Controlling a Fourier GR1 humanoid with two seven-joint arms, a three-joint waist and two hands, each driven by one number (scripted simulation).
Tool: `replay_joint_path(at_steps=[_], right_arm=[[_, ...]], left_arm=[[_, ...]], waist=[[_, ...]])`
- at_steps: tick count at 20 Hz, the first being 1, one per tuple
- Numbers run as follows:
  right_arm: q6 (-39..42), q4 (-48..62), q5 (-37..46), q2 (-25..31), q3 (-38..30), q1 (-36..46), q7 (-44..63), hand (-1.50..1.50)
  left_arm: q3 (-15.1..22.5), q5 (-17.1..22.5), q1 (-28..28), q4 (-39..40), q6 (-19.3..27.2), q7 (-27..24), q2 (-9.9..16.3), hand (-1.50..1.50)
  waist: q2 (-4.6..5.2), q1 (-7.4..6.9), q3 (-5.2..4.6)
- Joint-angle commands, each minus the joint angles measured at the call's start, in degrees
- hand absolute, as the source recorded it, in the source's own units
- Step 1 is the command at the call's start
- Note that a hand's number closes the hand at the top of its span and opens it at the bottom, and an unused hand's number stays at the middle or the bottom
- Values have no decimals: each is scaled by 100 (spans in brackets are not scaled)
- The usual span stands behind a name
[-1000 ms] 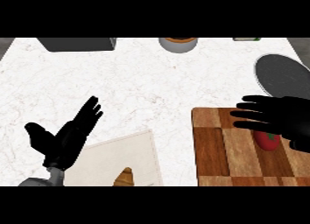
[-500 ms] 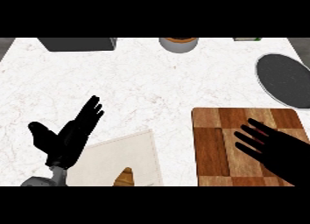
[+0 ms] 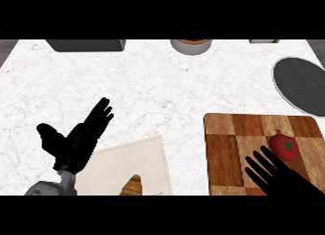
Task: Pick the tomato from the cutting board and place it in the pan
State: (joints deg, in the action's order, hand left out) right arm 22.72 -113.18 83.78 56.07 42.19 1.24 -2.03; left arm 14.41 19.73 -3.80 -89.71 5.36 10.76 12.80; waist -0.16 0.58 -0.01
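A red tomato [image 3: 285, 145] with a green stem lies on the wooden cutting board [image 3: 233, 133], towards its right side. My right hand [image 3: 277, 174] hovers over the board's near edge, fingers straight and spread, just short of the tomato and not touching it. The dark round pan [image 3: 303, 85] lies beyond the board at the right edge of the counter. At the lower left my left hand [image 3: 75, 140] rests open, fingers up.
A pale folded cloth or paper [image 3: 128, 165] lies at the near edge between my hands. Along the far edge stand a dark box [image 3: 84, 45], a grey bowl [image 3: 191, 46] and a small green-and-white object [image 3: 265, 41].
My right hand has drawn back towards the near edge of the board, uncovering the tomato, which still lies on the board. The left hand has stayed put.
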Motion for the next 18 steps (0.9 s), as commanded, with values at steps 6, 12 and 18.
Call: replay_joint_path(at_steps=[6, 12, 18], right_arm=[[-460, 514, 937, -252, -309, -60, 62, -150], [-1155, 1133, 1101, -607, -750, -226, -271, -150], [-1268, 1288, 1135, -651, -1315, 12, -806, -150]], left_arm=[[-362, 156, -60, 116, -454, 120, 55, 0], [-287, -202, 43, 89, -414, -61, -209, 0], [-546, -106, 187, -139, -602, 142, -88, 0]], waist=[[14, -49, 0], [13, -55, 2], [9, -68, 1]])
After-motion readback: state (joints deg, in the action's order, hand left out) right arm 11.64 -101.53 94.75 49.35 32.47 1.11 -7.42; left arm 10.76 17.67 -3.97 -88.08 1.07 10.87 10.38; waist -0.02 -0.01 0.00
